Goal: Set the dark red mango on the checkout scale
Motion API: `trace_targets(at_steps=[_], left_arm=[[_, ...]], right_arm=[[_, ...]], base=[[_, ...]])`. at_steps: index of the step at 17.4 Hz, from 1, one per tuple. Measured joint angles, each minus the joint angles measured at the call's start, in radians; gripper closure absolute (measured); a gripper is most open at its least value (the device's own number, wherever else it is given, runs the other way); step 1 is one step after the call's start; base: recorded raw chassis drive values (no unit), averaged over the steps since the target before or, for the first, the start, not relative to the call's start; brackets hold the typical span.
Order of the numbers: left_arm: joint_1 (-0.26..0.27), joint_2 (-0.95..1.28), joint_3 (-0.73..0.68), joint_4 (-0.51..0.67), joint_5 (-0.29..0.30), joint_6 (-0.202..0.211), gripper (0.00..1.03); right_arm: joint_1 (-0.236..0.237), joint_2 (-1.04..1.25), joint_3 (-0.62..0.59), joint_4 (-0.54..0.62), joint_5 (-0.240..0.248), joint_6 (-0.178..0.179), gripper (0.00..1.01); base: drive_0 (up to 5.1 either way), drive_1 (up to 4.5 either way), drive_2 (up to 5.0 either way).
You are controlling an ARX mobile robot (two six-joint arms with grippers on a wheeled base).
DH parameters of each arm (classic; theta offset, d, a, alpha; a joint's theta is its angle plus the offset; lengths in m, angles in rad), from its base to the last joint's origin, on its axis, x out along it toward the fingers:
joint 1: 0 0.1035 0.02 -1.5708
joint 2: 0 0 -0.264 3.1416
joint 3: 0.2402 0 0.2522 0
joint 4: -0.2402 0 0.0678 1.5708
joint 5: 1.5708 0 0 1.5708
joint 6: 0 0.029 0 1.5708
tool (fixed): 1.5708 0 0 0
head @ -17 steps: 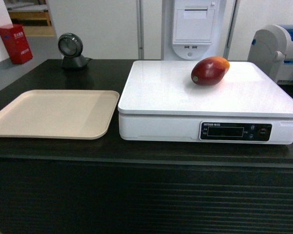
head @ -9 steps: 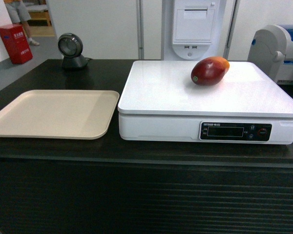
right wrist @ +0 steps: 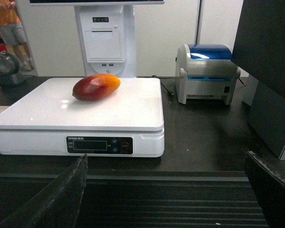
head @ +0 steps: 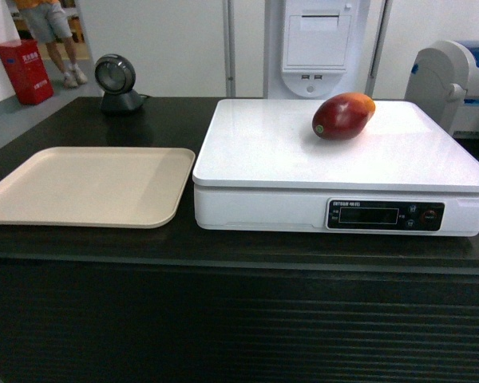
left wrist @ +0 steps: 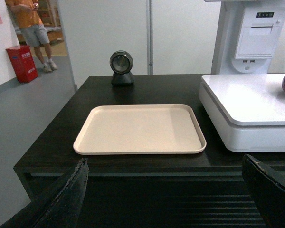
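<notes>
The dark red mango (head: pixel 343 116) lies toward the scale's (head: pixel 287 152) rear, free. Both grippers, left gripper (left wrist: pixel 168 190) and right gripper (right wrist: pixel 166 192), gape wide, holding nothing. A knock to the desk (head: pixel 144 243) might roll it.

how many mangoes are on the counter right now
1. The dark red mango lies on the scale, toward the platform's rear edge in the head view, nothing touching it. The beige tray beside the scale holds no fruit. None seems hidden.

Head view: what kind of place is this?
Most likely a shop checkout, or a mock-up of one. A dark red mango lies on a white electronic scale on a long black counter, with a countertop scanner and a white printer unit behind.
</notes>
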Motion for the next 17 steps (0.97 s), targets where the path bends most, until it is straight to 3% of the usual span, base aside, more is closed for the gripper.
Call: trace_targets(at_steps=[17], left_arm=[[0.000, 0.000, 0.000, 0.002, 0.000, 0.000, 0.05]], right_arm=[[0.000, 0.000, 0.000, 0.001, 0.000, 0.000, 0.03]], base=[[0.0, 0.00, 0.0]])
